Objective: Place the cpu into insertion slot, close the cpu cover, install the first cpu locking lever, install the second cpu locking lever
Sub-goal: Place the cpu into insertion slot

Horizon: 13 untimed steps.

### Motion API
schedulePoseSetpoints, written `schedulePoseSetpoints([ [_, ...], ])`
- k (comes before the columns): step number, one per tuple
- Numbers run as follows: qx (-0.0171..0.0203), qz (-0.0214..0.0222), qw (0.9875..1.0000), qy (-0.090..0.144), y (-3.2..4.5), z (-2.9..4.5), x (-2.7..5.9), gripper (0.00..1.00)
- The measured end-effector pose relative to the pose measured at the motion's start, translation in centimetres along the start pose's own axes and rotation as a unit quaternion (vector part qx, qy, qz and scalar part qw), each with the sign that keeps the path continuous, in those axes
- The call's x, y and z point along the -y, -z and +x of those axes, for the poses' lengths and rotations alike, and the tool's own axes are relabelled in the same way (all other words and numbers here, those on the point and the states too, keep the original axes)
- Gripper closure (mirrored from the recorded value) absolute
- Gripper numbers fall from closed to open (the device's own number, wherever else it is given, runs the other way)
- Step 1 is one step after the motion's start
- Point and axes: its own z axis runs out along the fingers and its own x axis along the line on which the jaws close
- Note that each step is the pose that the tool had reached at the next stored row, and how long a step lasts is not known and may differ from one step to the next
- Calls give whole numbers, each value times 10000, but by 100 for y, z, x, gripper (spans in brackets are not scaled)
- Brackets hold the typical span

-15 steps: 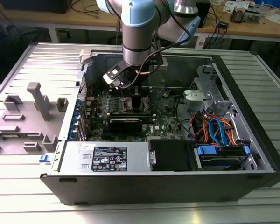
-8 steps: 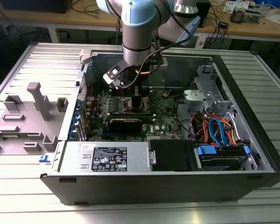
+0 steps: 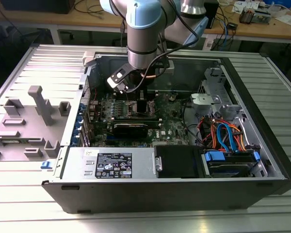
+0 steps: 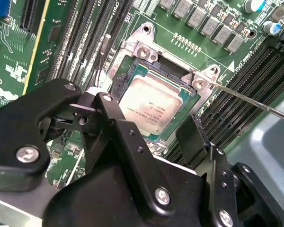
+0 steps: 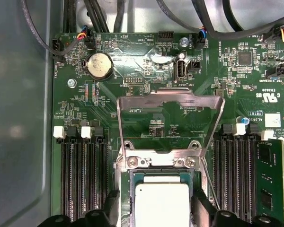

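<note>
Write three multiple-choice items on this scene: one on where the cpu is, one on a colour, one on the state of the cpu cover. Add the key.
1. Where does the cpu lie?
A. in the insertion slot
B. on the grey tray outside the case
C. on the black drive box

2. What colour is the circuit board around the slot?
A. red
B. green
C. blue

3. How does the cpu cover stand?
A. shut flat over the cpu
B. taken off and laid outside the case
C. swung up, open

Key:
1 A: in both wrist views the silvery chip sits inside the socket's metal rim.
2 B: the board is green in every view.
3 C: in the first wrist view the frame stands raised beyond the socket, with the board seen through its window.
</note>
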Motion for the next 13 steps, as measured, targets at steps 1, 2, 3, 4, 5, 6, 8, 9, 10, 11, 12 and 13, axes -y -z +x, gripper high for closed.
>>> schedulePoseSetpoints([
  [1, 1, 0, 10000, 0, 0, 0, 0, 28],
  [2, 2, 1, 10000, 0, 1, 0, 0, 28],
  [3, 3, 2, 10000, -4, 2, -1, 0, 28],
  [4, 2, 2, 10000, -15, 2, -1, 0, 28],
  [5, 0, 3, 10000, -36, 2, -1, 0, 28],
  [6, -1, 3, 10000, -41, 2, -1, 0, 28],
  [8, -3, 3, 10000, -43, 8, -1, 0, 28],
  [9, -3, 4, 10000, -43, 13, -2, 0, 28],
  [10, -3, 7, 10000, -43, 22, -2, 0, 28],
  [11, -5, 8, 10000, -43, 23, -1, -1, 28],
  [12, -6, 9, 10000, -43, 24, -1, -1, 28],
  [13, -5, 10, 10000, -43, 24, -2, -2, 28],
])
